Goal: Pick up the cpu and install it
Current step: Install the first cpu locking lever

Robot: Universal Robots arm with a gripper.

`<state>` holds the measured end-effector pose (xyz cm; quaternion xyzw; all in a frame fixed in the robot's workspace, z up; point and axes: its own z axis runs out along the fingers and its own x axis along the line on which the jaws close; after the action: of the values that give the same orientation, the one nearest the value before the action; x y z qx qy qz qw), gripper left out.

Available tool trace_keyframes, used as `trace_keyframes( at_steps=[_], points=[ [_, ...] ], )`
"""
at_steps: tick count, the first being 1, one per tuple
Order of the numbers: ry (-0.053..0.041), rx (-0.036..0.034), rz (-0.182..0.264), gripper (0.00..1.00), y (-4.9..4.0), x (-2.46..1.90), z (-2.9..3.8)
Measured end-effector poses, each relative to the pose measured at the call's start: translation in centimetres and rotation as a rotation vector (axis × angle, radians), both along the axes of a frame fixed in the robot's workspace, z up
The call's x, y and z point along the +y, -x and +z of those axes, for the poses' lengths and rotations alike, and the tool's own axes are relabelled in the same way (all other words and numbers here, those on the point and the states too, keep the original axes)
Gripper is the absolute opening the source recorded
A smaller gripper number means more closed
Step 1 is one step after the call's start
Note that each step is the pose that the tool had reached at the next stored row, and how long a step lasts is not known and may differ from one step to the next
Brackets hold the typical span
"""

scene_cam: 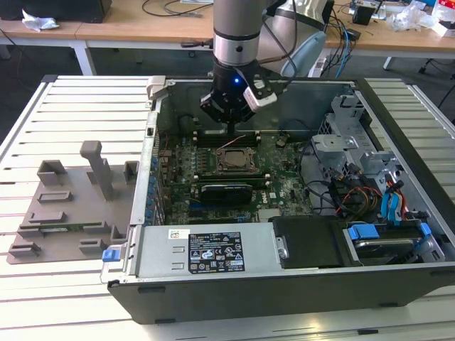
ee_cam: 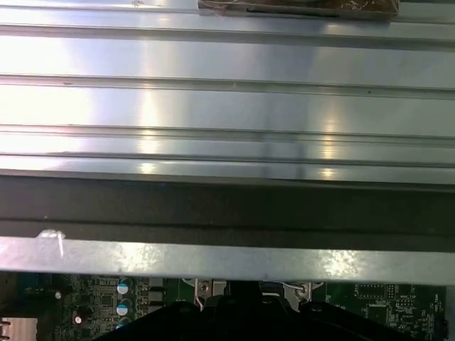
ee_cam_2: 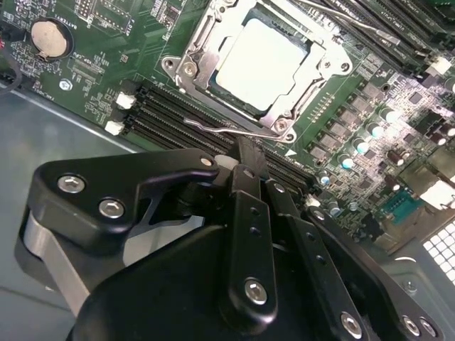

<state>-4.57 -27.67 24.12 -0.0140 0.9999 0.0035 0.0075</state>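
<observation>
Pincer (scene_cam: 229,128) hangs inside the open computer case (scene_cam: 284,291), fingers pressed together with nothing between them in the second wrist view. Just beyond its fingertips, the cpu (ee_cam_2: 261,62) lies seated in the metal socket frame (ee_cam_2: 192,67) on the green motherboard (ee_cam_2: 106,42).

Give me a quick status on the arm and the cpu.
End effector above the motherboard, beside the socket frame, holding nothing. Cpu seated flat in the frame. Thin latch wire lies between them.
</observation>
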Motion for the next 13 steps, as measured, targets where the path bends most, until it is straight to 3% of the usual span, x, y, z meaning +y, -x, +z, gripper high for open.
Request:
trace_keyframes(
  at_steps=[13],
  points=[
    [0.0001,0.0000,0.000,0.11,0.00,0.00,-1.33]
  ],
)
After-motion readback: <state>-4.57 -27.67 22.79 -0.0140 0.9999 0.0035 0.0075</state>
